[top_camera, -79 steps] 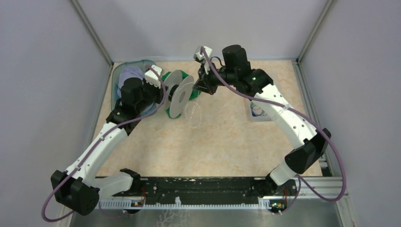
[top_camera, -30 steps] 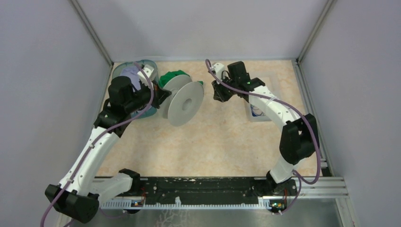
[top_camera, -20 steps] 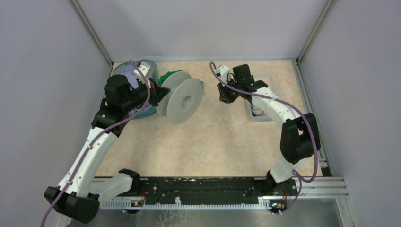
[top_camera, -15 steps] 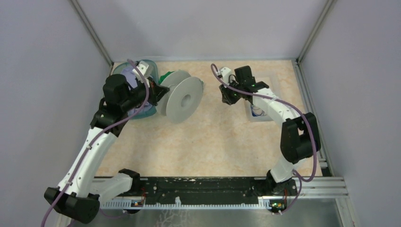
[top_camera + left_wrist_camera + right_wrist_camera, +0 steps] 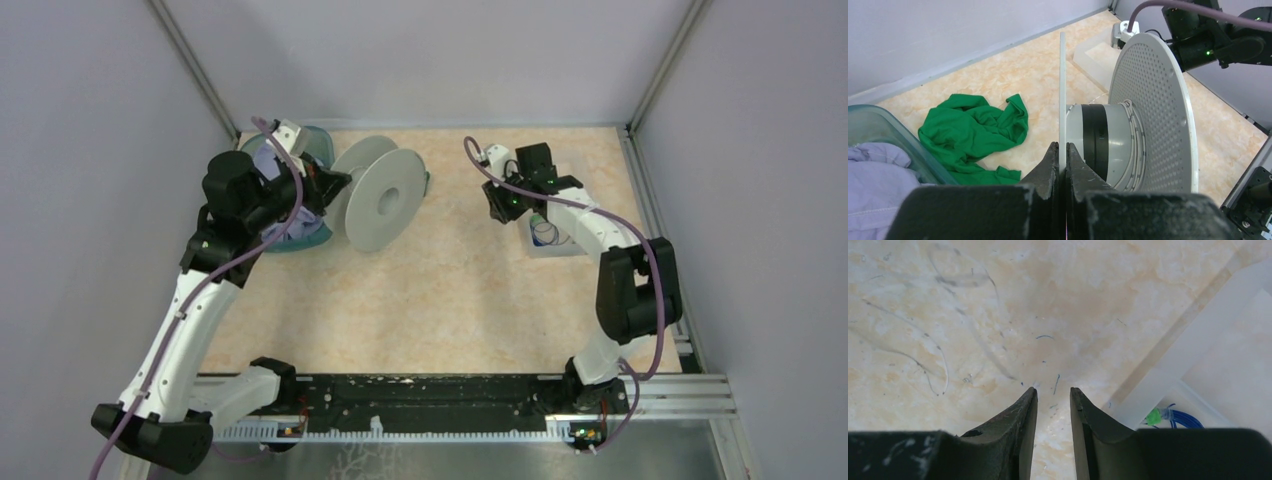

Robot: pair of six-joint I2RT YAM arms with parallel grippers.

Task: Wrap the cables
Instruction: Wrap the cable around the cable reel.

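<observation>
Scuffed beige tabletop point(image 5: 450, 290), grey walls point(image 5: 430, 60); cable point(image 5: 1182, 418) in tray point(image 5: 1158, 385).

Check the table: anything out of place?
Green cloth lies crumpled on the table beside the tub, not in it. Spool is pinched by one thin rim in the left gripper. Nothing looks spilled or broken.
</observation>
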